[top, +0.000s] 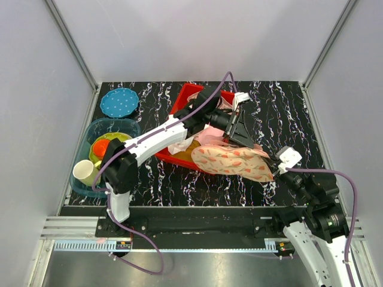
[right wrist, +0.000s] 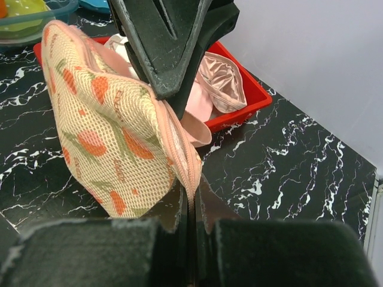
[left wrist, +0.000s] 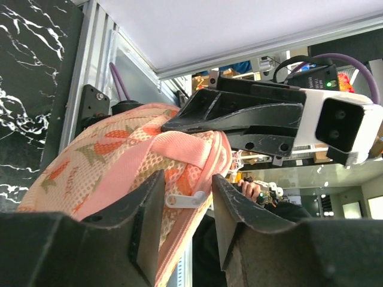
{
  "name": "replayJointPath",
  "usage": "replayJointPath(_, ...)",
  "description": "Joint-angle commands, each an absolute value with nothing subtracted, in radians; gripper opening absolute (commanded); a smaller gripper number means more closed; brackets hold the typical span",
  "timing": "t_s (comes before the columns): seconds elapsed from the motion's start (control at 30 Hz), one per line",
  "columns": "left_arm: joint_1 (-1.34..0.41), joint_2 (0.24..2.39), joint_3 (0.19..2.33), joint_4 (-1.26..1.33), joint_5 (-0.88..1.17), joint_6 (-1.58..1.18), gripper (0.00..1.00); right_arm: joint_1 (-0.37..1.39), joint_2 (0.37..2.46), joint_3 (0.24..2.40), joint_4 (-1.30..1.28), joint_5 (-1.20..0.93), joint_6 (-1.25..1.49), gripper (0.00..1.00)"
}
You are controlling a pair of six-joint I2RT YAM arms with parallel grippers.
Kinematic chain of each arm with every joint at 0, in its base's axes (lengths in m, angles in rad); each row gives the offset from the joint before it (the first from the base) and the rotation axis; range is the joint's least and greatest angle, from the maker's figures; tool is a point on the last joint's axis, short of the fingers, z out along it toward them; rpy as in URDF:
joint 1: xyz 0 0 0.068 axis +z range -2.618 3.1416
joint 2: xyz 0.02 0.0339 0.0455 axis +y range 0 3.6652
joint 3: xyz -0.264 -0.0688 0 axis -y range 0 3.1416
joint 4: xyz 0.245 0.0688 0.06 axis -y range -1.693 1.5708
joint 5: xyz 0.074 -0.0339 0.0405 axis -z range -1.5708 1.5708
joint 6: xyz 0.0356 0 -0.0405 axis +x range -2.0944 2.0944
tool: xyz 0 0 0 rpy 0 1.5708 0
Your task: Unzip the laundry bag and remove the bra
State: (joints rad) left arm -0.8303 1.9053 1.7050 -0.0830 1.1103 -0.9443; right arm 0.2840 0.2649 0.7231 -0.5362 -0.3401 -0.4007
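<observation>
Left jaws: parted, straddling the zip pull (left wrist: 188, 199) on the bag (left wrist: 108, 161); not closed on it.
Right jaws: pinched shut on the pink trim (right wrist: 187, 164) at the bag end farthest from the bin (top: 184, 98).
Bag: held up in the air between the grippers, well above the table (top: 287, 107); I cannot tell how far the zip is open.
Bra: not seen; probably inside the bag.
Risk, missed pull: the tab is small and lies against the mesh, so the left jaws may catch fabric or trim instead and jam the zip.
Risk, slipped hold: the right pinch holds only thin trim, so a pull toward the bin could drag it free and the bag would fold.
Risk, contact: both arms crowd the bag's far end and could touch.
</observation>
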Motion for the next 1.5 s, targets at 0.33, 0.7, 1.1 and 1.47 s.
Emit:
replayJointPath(0.33,-0.833,1.844,1.712,0.114,1.167,-1.071,0.23,0.284,0.256,0.723,-0.468,-0.284,-0.423,0.0)
replayJointPath(0.7,-0.833,1.844,1.713,0.1,1.164,-1.062,0.0,0.284,0.262,0.719,-0.466,-0.281,-0.425,0.0)
replayJointPath(1.1,-0.729,1.763,1.651,-0.029,1.042,-0.954,0.0,0.284,0.207,0.707,-0.517,-0.152,-0.324,0.0)
replayJointPath(1.47,-0.559,1.638,1.484,-0.213,0.928,-0.79,0.0,0.284,0.117,0.764,-0.568,0.239,-0.068,0.0)
